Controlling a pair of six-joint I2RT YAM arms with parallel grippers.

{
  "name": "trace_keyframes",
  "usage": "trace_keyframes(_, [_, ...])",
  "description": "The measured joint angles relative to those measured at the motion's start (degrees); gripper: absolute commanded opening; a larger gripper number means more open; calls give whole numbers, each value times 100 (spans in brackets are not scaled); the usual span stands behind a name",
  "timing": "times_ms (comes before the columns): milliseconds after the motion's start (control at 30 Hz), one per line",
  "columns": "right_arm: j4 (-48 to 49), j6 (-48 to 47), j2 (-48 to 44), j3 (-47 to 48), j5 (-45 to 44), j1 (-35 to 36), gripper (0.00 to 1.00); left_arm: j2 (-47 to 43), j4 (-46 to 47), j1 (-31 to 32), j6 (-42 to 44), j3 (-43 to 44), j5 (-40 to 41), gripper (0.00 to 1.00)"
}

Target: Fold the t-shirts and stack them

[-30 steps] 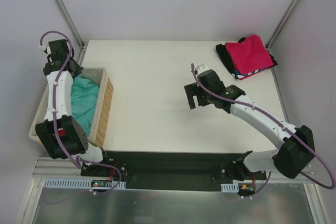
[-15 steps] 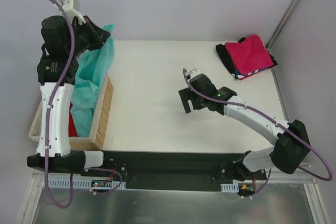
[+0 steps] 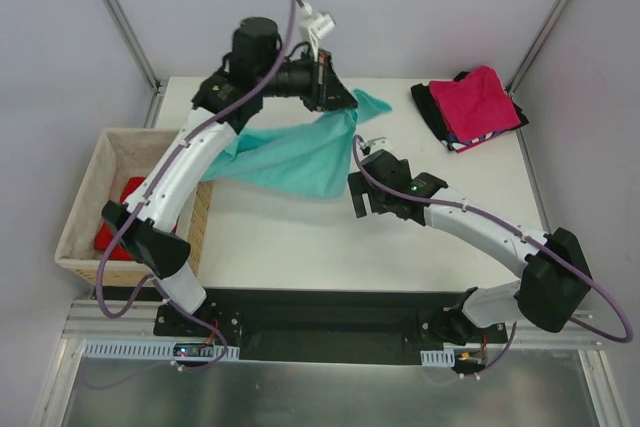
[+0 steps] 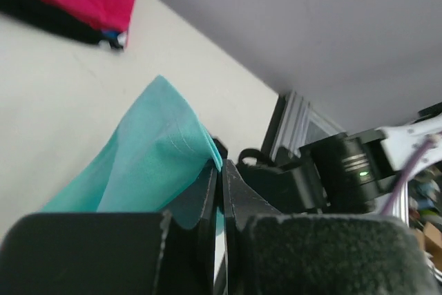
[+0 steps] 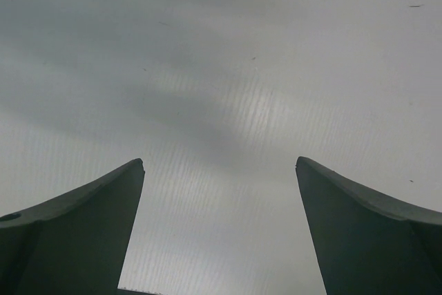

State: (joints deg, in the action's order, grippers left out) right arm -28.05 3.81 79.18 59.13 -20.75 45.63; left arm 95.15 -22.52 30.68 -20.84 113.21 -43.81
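A tan wicker basket [image 3: 82,209] holds a bright red t-shirt [image 3: 122,219]. The left arm [image 3: 190,162] arches over the basket's far right corner. Its jaws, raised to the right of the basket, pinch a teal-green t-shirt [image 3: 300,157] whose cloth hangs back toward the basket's rim. Further right of the basket, the right arm [image 3: 470,222] has its jaws over the bench [image 3: 270,237], just beside the teal cloth. Farthest right of the basket, well apart, a magenta-pink t-shirt [image 3: 482,102] tops a black t-shirt [image 3: 428,105].
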Motion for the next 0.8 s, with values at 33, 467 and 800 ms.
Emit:
trace_keyframes(33, [-11,48,-31,-33,-109,0,96,120,-35,94,39,-203,15,0])
trace_keyframes(467, [-509,278,-719,-181,-734,7,96,1641,-59,614,269,-1423,841,99])
trace_keyframes(800, [-470,278,-835,-114,-791,7,97,715,-1043,673,702,-669,2107,99])
